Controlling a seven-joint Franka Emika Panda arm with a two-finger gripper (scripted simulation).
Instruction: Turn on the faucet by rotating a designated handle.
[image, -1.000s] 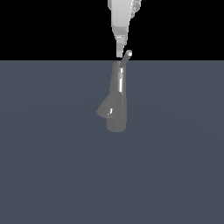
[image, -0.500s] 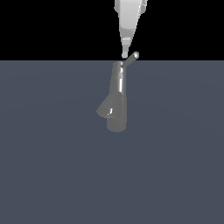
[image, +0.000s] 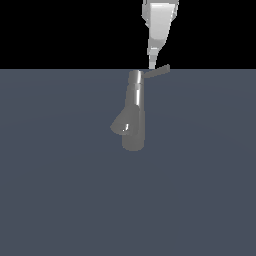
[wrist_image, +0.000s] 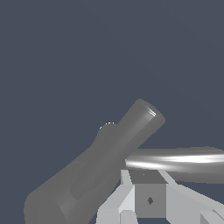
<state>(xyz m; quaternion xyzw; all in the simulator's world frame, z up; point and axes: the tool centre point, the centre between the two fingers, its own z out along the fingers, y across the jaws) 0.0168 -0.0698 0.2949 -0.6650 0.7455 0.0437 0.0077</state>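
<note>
One faucet (image: 134, 117) stands mid-surface, its handle (image: 158, 72) jutting toward the exterior view's right. The gripper (image: 151, 65) touches it from above; jaw opening unclear. Pushing near the pivot, it might slip off.

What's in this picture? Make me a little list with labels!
faucet: grey upright column
spout: wedge near the base, toward the exterior view's left
handle: thin bar at the faucet's top, pointing to the exterior view's right
gripper: just above the handle, near the column
gripper open or shut: cannot tell
floor: plain grey-blue
</note>
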